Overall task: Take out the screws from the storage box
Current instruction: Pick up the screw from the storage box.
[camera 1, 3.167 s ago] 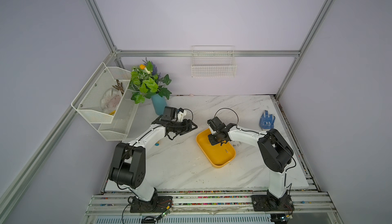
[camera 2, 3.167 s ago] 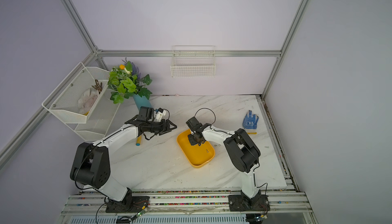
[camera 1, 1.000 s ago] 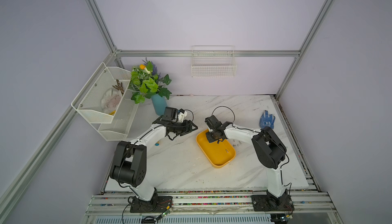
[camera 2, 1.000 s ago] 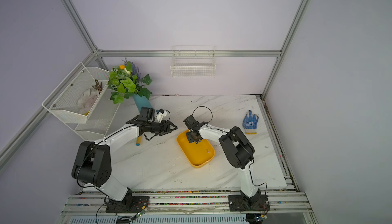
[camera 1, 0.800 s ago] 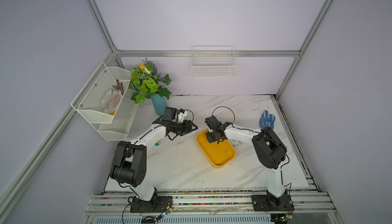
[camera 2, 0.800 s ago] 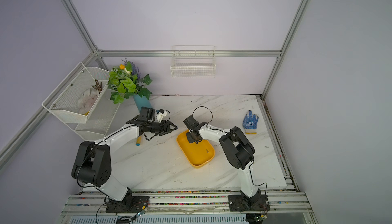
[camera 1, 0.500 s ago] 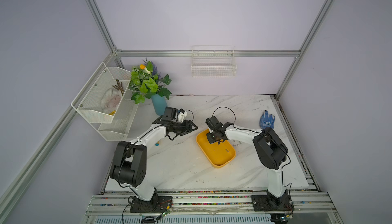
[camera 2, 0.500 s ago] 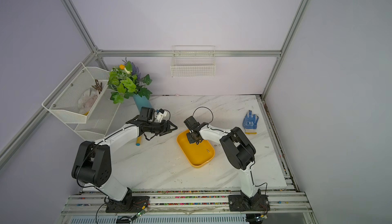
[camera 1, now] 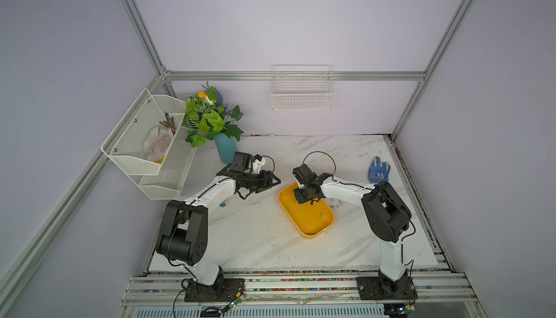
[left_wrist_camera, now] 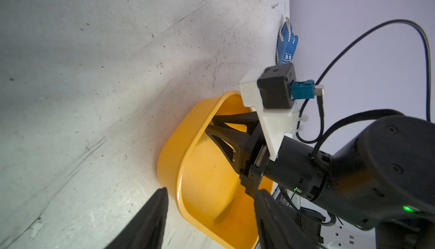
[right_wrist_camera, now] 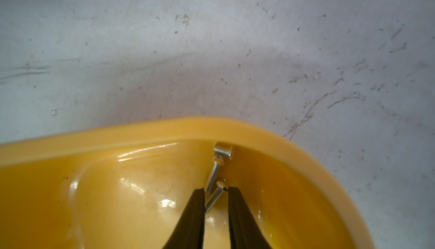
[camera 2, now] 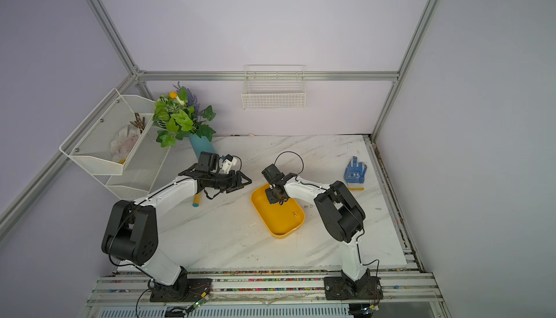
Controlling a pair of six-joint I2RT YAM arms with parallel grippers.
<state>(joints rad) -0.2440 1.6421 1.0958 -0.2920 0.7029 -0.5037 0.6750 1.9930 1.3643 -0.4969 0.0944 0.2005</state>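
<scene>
One of the screws (camera 1: 321,213) lies loose on the storage box (camera 1: 310,226) floor, mid-table. A few more sit on the table (camera 1: 255,241) at the box's 3 o'clock. Three bunch against its wall at 11 o'clock. The right gripper (right_wrist_camera: 215,189) points down there, jaws narrow around one; clamped or not, cannot tell. Left gripper (camera 1: 272,182) slanting down at 10 o'clock, spread wide, empty. Blue glove (camera 1: 378,170) at 2 o'clock; vase (camera 1: 224,151) farther at 10.
</scene>
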